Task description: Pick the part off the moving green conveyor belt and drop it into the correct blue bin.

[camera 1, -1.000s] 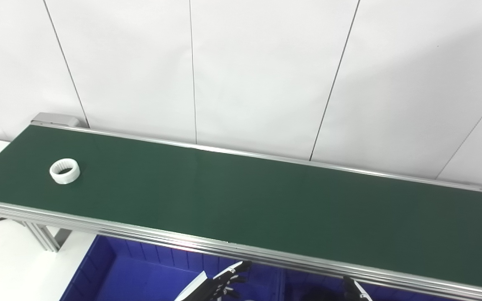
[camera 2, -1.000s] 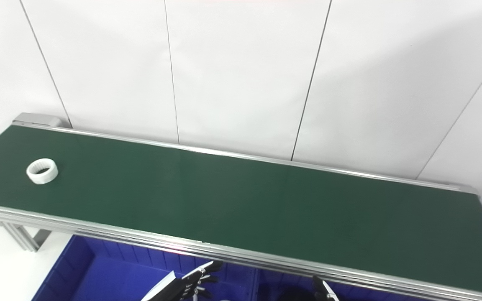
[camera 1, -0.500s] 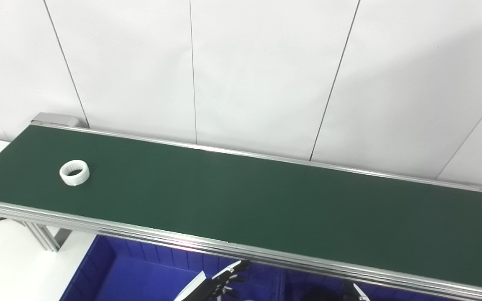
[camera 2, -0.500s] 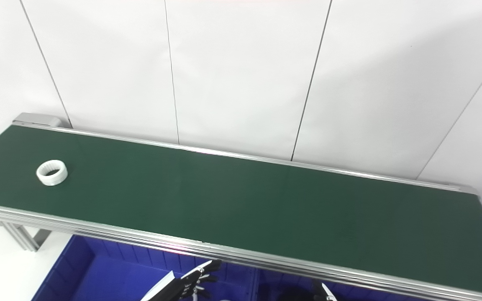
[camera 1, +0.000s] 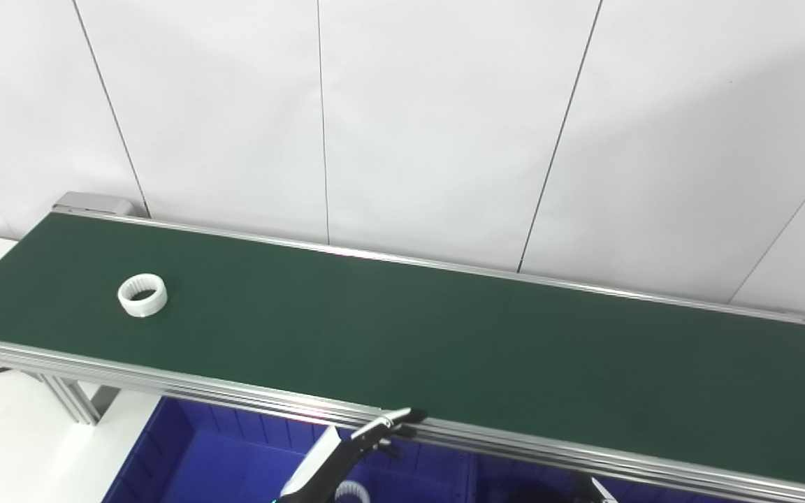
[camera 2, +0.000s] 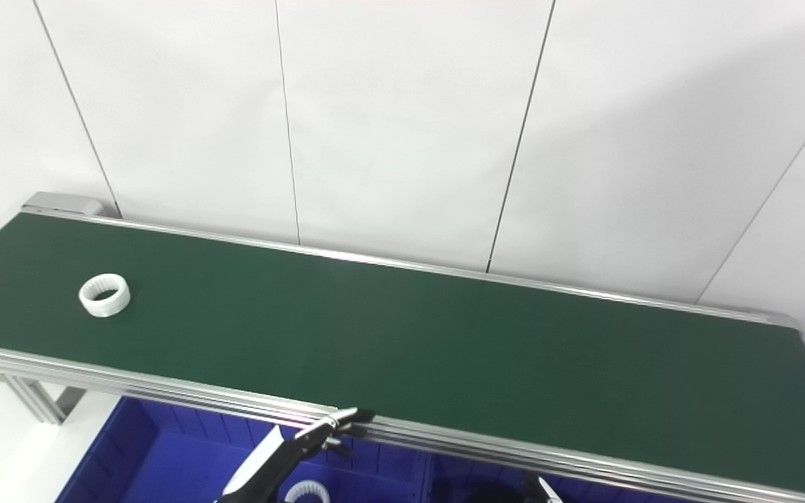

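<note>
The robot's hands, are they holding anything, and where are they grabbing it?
Nothing is held. The left hand is empty at the belt's near rail, the white ring lies alone on the green belt, and the right hand barely shows.

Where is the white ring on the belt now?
The white ring lies flat near the left end of the green belt, closer to its near rail, far left of the left hand.
</note>
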Controlling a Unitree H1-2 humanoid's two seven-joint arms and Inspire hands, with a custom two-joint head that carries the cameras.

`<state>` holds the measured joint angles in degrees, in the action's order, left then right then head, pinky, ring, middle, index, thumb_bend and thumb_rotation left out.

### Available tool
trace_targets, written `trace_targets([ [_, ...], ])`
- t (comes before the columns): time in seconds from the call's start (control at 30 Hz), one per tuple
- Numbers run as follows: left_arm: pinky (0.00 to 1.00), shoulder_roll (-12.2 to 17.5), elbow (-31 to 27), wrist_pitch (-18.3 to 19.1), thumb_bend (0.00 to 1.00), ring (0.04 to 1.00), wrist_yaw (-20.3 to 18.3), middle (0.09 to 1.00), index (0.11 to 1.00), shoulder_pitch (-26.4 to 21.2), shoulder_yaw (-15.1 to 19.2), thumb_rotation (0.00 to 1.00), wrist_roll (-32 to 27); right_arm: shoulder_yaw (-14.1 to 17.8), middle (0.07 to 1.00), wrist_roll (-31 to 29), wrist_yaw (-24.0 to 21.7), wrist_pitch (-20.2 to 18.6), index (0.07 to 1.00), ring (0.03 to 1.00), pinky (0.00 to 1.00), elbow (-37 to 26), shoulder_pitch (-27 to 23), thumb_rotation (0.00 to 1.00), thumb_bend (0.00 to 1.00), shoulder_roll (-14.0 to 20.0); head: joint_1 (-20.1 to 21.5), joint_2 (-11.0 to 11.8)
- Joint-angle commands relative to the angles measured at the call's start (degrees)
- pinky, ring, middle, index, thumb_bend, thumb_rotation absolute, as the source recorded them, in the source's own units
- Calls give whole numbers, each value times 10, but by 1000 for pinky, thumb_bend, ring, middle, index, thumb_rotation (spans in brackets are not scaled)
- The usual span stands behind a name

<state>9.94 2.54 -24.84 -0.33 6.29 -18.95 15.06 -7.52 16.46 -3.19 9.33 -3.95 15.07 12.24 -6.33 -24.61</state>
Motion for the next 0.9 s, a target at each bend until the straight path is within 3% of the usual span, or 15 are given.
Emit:
trace_targets([
  [0.0, 682, -5, -32, -21, 832, 822, 12, 880, 877, -5, 3, 294, -8, 4, 909, -8, 8, 36, 926, 869, 789, -3, -7, 247, 715, -2, 0, 0],
  [0.2, 696, -11, -85, -16, 866, 830, -7, 878, 872, -16, 20, 326, -31, 3, 910, -5, 12, 41, 930, 865, 781, 7, -13, 269, 718, -4, 3, 3],
  [0.3, 693, -16, -99, -12, 858, 819, -2, 871, 866, -29, 39, 342, -15, 3, 907, -8, 14, 48, 931, 863, 774, 14, -16, 260, 720, -5, 4, 6],
  [0.53, 749, -38, -89, 29, 851, 871, 8, 899, 871, -71, 89, 390, 15, 3, 902, -8, 18, 57, 925, 858, 770, 25, -23, 247, 716, -4, 5, 11],
  [0.8, 812, -43, -55, 46, 752, 904, 16, 947, 920, -117, 112, 394, 44, 5, 897, -11, 21, 76, 918, 852, 766, 41, -30, 259, 721, -5, 6, 15],
  [0.87, 836, -43, -45, 55, 743, 922, 24, 962, 937, -127, 117, 442, 61, 5, 896, -12, 22, 79, 916, 851, 763, 46, -32, 257, 724, -5, 5, 17],
])
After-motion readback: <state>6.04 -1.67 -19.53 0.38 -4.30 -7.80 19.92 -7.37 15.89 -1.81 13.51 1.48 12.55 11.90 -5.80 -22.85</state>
